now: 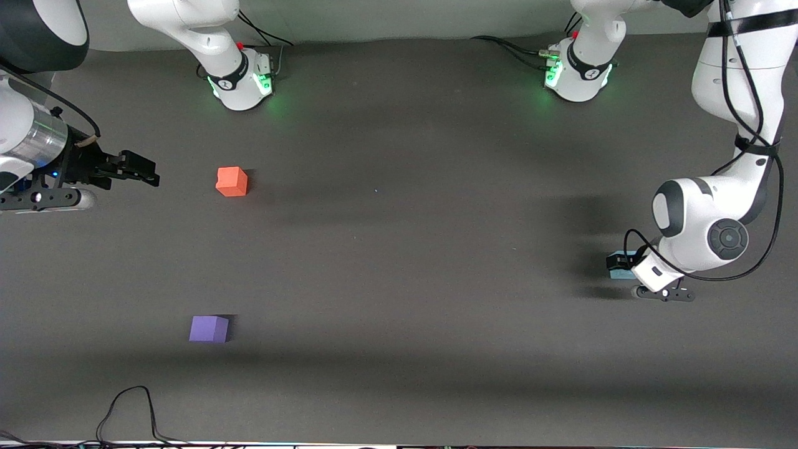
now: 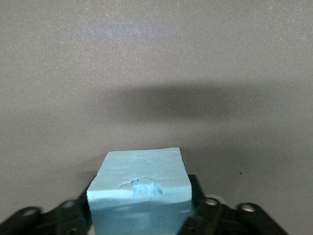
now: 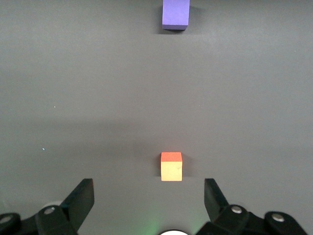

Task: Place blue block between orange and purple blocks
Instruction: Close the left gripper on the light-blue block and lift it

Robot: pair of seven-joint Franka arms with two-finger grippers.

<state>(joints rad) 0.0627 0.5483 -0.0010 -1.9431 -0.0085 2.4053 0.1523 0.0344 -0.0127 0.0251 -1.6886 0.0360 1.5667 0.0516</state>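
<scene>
Dark grey matting covers the table (image 1: 399, 249), with both arm bases standing along its edge farthest from the front camera. At its own end of the table, the left arm folds down steeply, elbow high and wrist bent low, so the left gripper (image 1: 623, 267) sits just above the surface. Its fingers (image 2: 66, 215) are closing around two opposite sides of the blue block (image 2: 139, 188), not yet clamping it. The block sits square between them with a flat face up; being a cube, it shows no long axis.

At the other end, the right arm waits, its forearm roughly level. The right gripper (image 1: 138, 168) hangs above the table with its fingers (image 3: 83, 198) spread wide and nothing between them, pointing toward the orange block (image 1: 232, 181).

Well nearer the front camera than the orange one lies the purple block (image 1: 209, 328). Both rest flat, far from the blue block.
</scene>
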